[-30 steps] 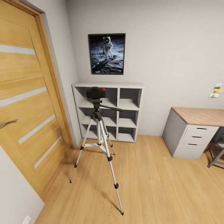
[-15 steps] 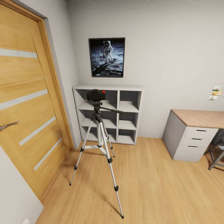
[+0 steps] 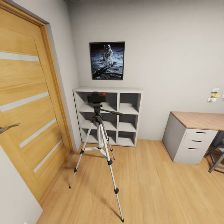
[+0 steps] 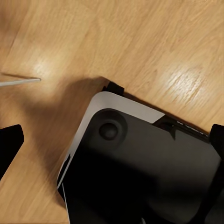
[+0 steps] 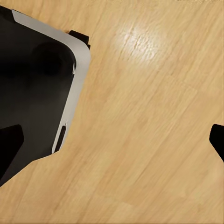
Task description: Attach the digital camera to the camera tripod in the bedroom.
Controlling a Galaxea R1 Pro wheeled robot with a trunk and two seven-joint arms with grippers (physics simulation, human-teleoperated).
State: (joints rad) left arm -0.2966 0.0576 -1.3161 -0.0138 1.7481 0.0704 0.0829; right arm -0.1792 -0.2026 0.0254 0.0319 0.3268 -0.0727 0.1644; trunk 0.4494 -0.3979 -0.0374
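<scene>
Although the digital camera [image 3: 96, 97] already sits on the black head of the camera tripod [image 3: 99, 146], whether it is truly locked there cannot be read from these pictures, and that is the main risk: I judge that a camera merely resting on the head could slide off at the slightest knock. The tripod stands on the light wood floor [image 3: 155, 186] of the bedroom, between the wooden door [image 3: 28, 102] and the white shelf unit [image 3: 109, 115] against the far wall, with the desk [image 3: 194, 133] well apart toward the right corner. Its 3 thin legs are splayed wide, and 1 reaches far toward the robot, so a base that rolls forward or turns carelessly could catch that foot and tip the whole stand. The pan handle juts out to the right, another thing an arm could snag. In the left wrist view the left gripper [image 4: 112, 140] hangs over the robot's own black and white base [image 4: 140, 172] and the floor, its 2 fingertips spread far apart with nothing between them; the right gripper [image 5: 112, 140] is likewise spread wide and holds nothing. With both arms hanging low, the chief danger is the base, not the fingers.
</scene>
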